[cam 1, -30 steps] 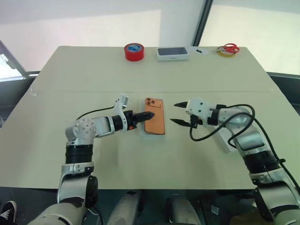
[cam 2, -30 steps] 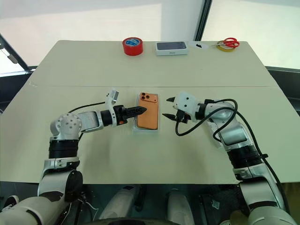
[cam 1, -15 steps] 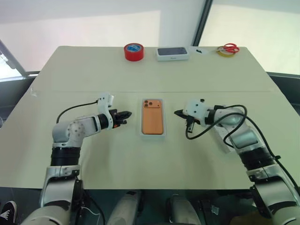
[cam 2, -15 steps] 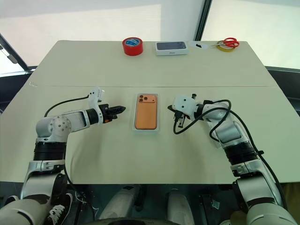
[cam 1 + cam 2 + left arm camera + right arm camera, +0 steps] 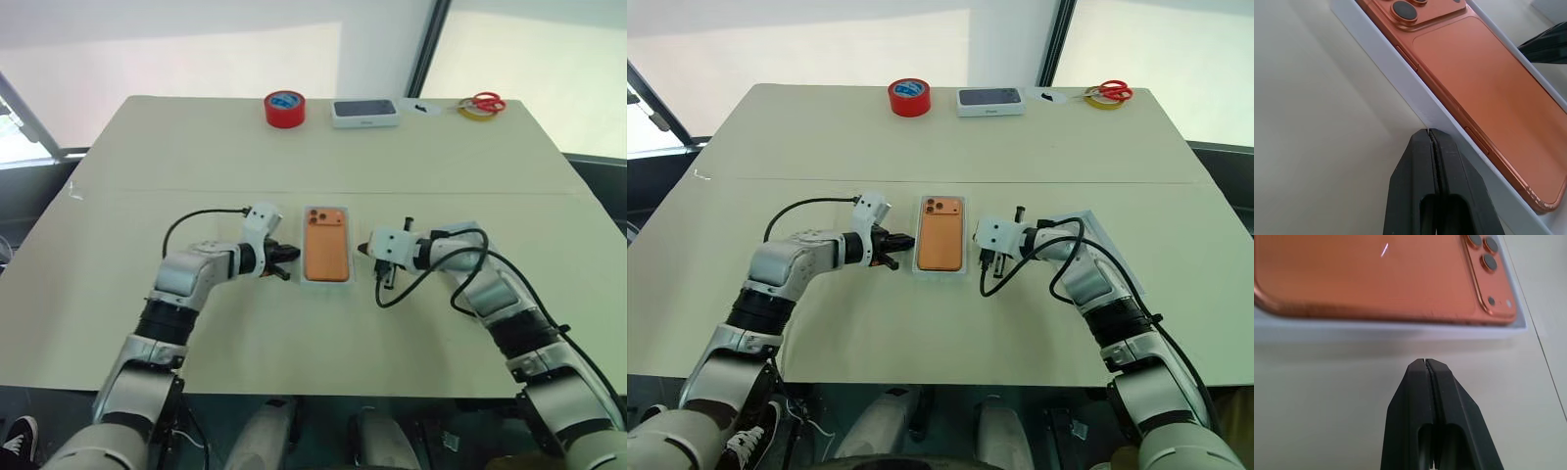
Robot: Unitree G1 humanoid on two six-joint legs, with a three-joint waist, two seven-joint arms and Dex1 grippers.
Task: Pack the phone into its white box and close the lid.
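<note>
The phone (image 5: 327, 245) is lying camera-side up in the white box (image 5: 1415, 100) at mid-table. Both grippers are sitting pinched closed, the left gripper (image 5: 285, 260) against the box's left rim, the right gripper (image 5: 984, 261) just beside its right edge; earlier both were spread. Bare tabletop (image 5: 313, 338) is stretching nearward.

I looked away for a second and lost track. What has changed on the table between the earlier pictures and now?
Both grippers have shut empty. The left gripper left the phone, drew back to its left, then returned to the white box's left wall. The right gripper sank to the table beside the box's right side. The phone stayed lying in the box; the red tape roll and scissors stayed put.
</note>
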